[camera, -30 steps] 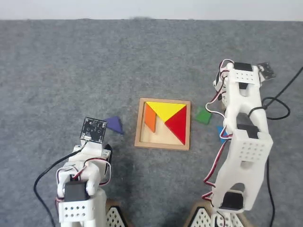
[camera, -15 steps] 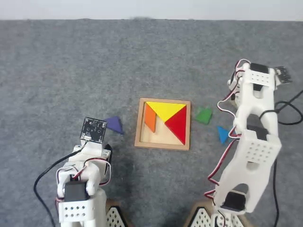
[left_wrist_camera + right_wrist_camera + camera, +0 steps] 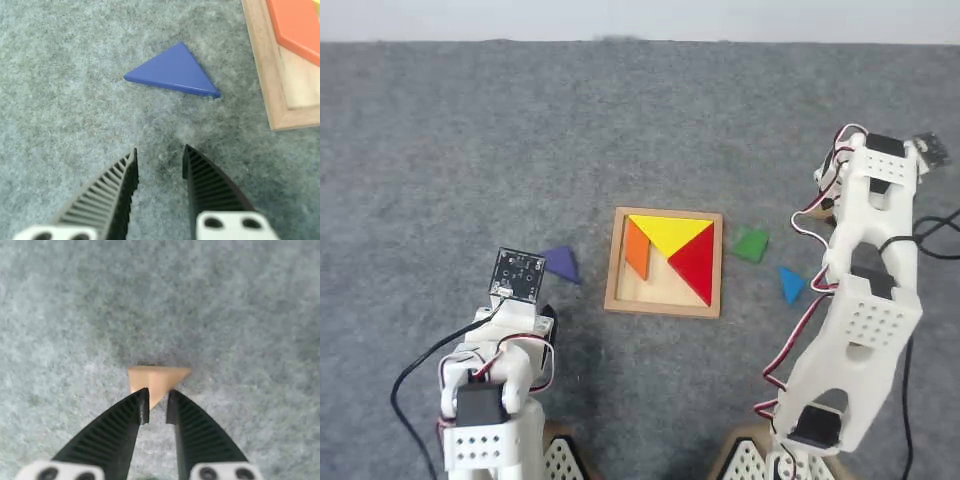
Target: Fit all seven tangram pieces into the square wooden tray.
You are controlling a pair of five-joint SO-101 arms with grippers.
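Note:
The square wooden tray [image 3: 613, 262] holds an orange parallelogram [image 3: 637, 248], a yellow triangle [image 3: 668, 233] and a red triangle [image 3: 694, 264]. A purple-blue triangle [image 3: 561, 263] lies on the carpet just left of the tray. My left gripper [image 3: 159, 161] is open a short way in front of this triangle [image 3: 172, 72], apart from it. A green piece [image 3: 751, 245] and a small blue triangle [image 3: 790, 284] lie right of the tray. My right arm [image 3: 875, 180] stands further right. Its gripper [image 3: 157, 397] is shut on one corner of a tan triangle [image 3: 159, 377].
Grey carpet covers the whole table, with open room behind the tray and at the far left. The tray's corner [image 3: 270, 95] and the orange parallelogram [image 3: 300, 25] show in the left wrist view. Cables trail from the right arm [image 3: 920, 225].
My right arm has swung to the right, away from the tray, uncovering the blue triangle. The left arm and the pieces have not moved.

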